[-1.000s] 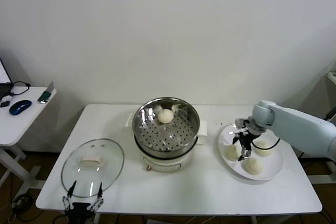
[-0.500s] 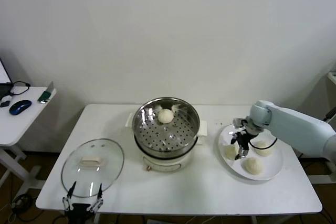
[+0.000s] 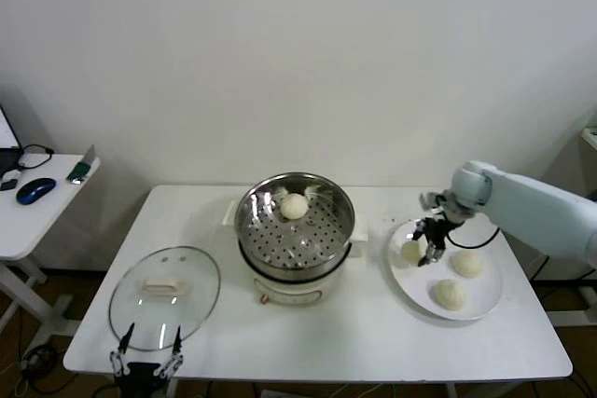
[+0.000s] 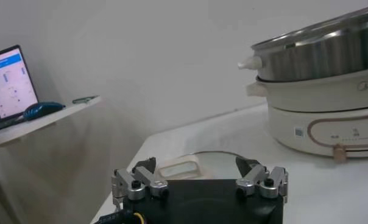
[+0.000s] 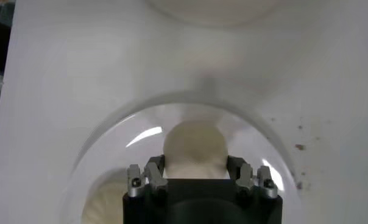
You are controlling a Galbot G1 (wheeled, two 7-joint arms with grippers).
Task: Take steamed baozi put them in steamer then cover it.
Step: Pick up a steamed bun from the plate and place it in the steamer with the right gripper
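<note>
The right gripper (image 3: 423, 251) hangs over the left part of a flat white plate (image 3: 485, 306), its black jaws closed on 1 smooth, domed cream-white baozi (image 3: 411, 252) that bulges between the fingers (image 5: 154, 173) in the right wrist view. 2 more buns sit on the plate just to its right and nearer the front: 1 (image 3: 467, 264) beside it, 1 (image 3: 451, 295) closer to the table's front edge. Well to the gripper's left stands the round, shiny steel steamer (image 3: 295, 226) on a white base; a 4th bun (image 3: 295, 206) rests on its perforated tray. Farther left lies the clear glass cover (image 3: 164, 297) with its cream rectangular handle. The left gripper (image 3: 146, 355) is parked just before the cover, jaws spread wide and empty.
</note>
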